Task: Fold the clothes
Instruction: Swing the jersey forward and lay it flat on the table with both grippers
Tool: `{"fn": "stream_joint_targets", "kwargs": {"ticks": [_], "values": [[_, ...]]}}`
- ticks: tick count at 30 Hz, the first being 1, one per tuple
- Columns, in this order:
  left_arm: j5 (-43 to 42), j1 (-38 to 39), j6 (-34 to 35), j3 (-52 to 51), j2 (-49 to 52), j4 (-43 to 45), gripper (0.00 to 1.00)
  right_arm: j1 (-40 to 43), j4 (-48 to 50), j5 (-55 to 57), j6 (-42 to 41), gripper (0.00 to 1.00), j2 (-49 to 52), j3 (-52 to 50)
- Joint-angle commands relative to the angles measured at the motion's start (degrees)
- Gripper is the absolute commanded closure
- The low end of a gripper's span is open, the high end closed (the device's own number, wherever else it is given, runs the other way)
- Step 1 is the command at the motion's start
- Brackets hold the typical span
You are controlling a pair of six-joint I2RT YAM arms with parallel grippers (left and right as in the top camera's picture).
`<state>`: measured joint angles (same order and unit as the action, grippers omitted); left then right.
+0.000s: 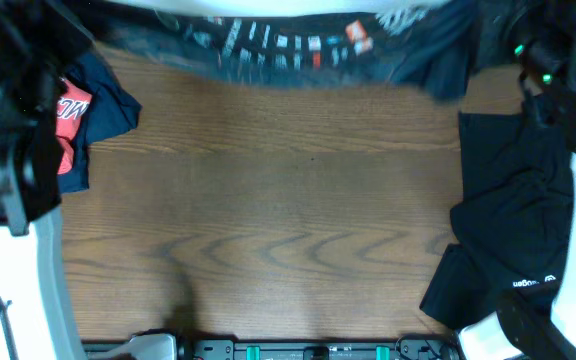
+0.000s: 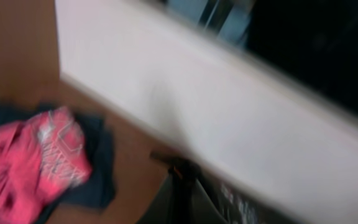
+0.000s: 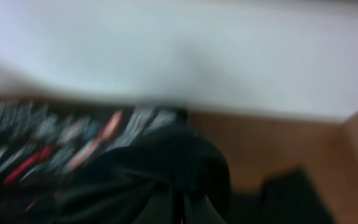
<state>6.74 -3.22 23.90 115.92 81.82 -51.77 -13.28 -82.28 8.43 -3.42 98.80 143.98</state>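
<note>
Brown wood grain covers the table (image 1: 288, 220), and its middle lies bare, with clothes pushed to three sides. Along the far edge a black jersey (image 1: 298, 45) with small red and white logos stretches across in a blurred band, just under a white surface (image 1: 268, 8). At the left edge a red garment (image 1: 71, 115) with white lettering sits crumpled on a navy garment (image 1: 110, 105), partly tucked under the left arm (image 1: 8, 120). At the right side a plain black garment (image 1: 513, 200) with a tiny white mark near its lower hem lies spread and rumpled, running under the right arm (image 1: 563, 75).

Both wrist views are badly smeared. The left gripper (image 2: 180, 186) is pressed together, with dark cloth at its tip and pale lettering just beside it. The right gripper (image 3: 178, 205) is likewise pressed together, buried in a dark hump of fabric, with the jersey's logo stripes trailing off to the left. Each seems to be pinching a bunch of the jersey, though the blur leaves that less than certain.
</note>
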Motion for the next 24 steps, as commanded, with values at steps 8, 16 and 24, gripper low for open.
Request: {"fn": "stream_joint_targets", "kwargs": {"ticks": [8, 16, 24], "values": [[-11.91, 0.02, -0.74, -11.56, 12.98, -20.09, 0.94, -0.61, -14.99, -17.29, -1.14, 0.99, 2.89, -19.19], [-9.11, -0.04, -0.72, -14.56, 14.73, -21.46, 0.94, -0.66, -10.84, -17.29, -5.35, 0.99, 2.91, -37.31], [-6.49, -1.44, -0.04, -14.82, 14.82, -21.49, 0.94, -0.63, -3.74, -18.62, -5.99, 0.99, 2.91, -53.99]]}}
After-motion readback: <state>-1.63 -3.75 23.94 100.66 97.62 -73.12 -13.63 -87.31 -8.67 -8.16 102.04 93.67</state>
